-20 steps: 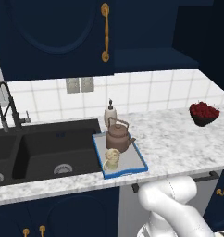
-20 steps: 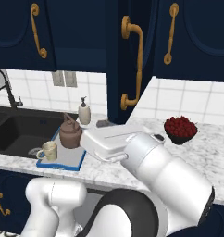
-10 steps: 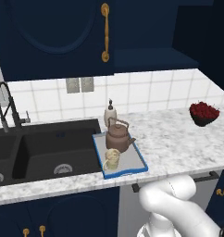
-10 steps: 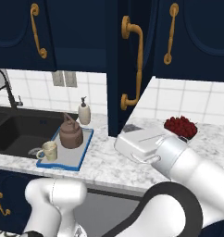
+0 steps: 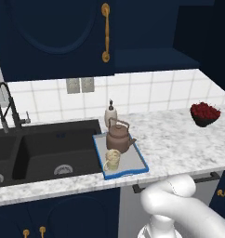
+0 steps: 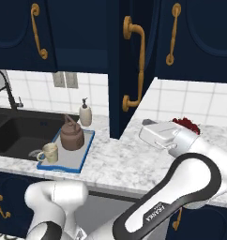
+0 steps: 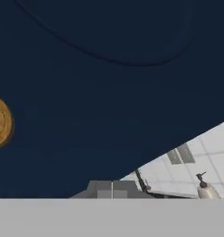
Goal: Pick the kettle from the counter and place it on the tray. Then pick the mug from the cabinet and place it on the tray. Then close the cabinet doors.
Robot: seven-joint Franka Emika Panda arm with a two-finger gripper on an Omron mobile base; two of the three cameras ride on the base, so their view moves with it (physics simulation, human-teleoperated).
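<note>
The gripper (image 7: 112,189), jaws shut on nothing, sits close against the face of the half-open cabinet door (image 6: 116,70), beside its gold handle (image 6: 136,65). The door looks stiff and hinged, so it should swing under a flat push near the handle edge. Farther off on the counter (image 5: 179,139), the kettle (image 5: 119,138) and mug (image 5: 112,160) already stand on the tray (image 5: 133,168).
</note>
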